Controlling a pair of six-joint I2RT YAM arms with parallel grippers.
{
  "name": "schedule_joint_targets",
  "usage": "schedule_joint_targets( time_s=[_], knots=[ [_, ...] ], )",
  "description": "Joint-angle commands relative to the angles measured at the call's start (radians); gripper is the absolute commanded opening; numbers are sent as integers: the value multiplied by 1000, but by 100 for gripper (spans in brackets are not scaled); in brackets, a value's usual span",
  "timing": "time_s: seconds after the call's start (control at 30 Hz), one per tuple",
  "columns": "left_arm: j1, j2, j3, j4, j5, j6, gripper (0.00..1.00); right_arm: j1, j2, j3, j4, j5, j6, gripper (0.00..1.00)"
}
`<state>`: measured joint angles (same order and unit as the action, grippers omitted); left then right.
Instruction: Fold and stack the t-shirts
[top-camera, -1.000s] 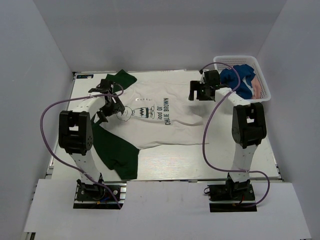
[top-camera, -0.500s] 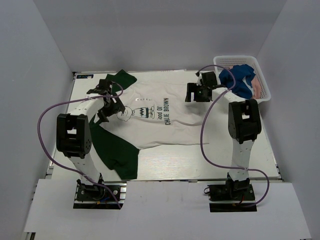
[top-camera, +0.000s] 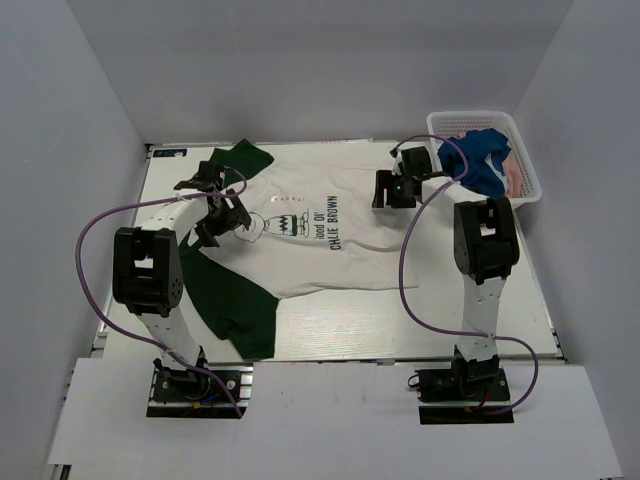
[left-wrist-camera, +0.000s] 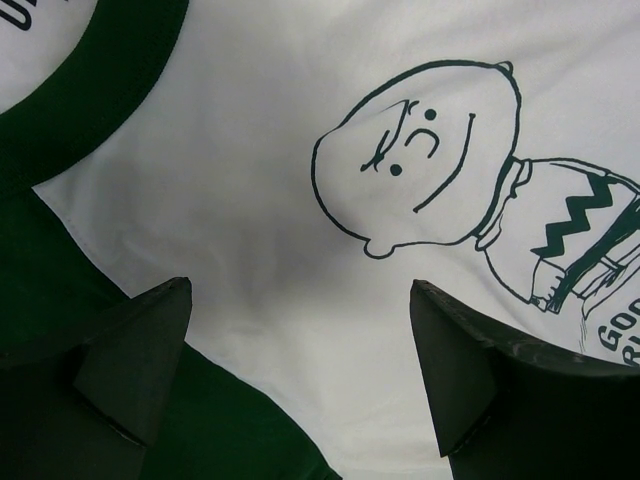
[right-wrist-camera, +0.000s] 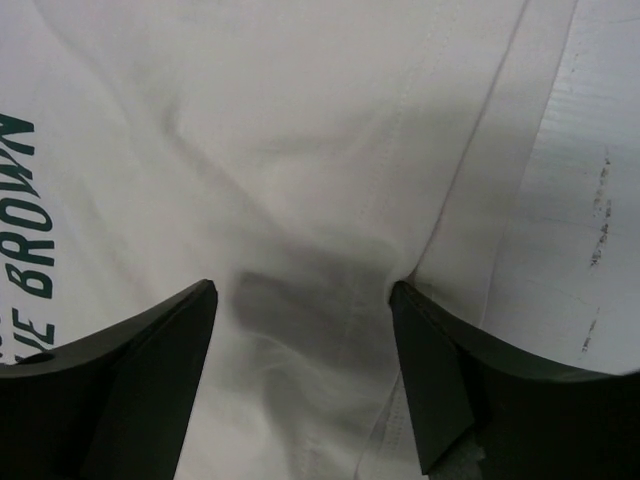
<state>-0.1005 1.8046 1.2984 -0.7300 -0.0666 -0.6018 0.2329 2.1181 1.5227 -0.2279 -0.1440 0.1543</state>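
Cream shirt (top-camera: 320, 235) lies spread on the table (top-camera: 450, 300), print up, neck to the L, hem to the R, so it's ready to fold. L gripper (left-wrist-camera: 300, 295) hangs low over the cartoon head by the green sleeve, fingers wide, nothing in them. R gripper (right-wrist-camera: 302, 295) sits low over the hem edge, also wide & empty, prob. set to pinch. Blue shirt (top-camera: 480, 160) & pink shirt (top-camera: 512, 178) wait in the basket (top-camera: 470, 117), back R corner.
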Motion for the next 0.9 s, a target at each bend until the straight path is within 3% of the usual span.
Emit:
schedule_joint_targets(
  time_s=[0.0,0.07,0.17,0.33,0.4,0.43,0.53,0.87],
  knots=[
    [-4,-50,-4,15,16,7,100,-4,14,31,38,-34,7,72],
    [-4,-40,7,15,4,7,100,-3,13,30,42,-20,14,65],
    [-4,-40,7,15,4,7,100,-1,0,25,53,21,24,34],
    [-4,-31,7,15,4,7,100,-3,-21,1,81,99,27,0],
    [-4,-31,7,15,4,7,100,-1,-26,-1,67,113,25,1],
    [-4,-31,7,15,4,7,100,-1,-30,8,61,139,25,8],
    [-4,-31,7,15,4,7,100,-3,-52,-15,59,173,11,0],
    [-4,-31,7,24,13,7,100,-7,-72,-26,119,122,-24,0]
  ],
)
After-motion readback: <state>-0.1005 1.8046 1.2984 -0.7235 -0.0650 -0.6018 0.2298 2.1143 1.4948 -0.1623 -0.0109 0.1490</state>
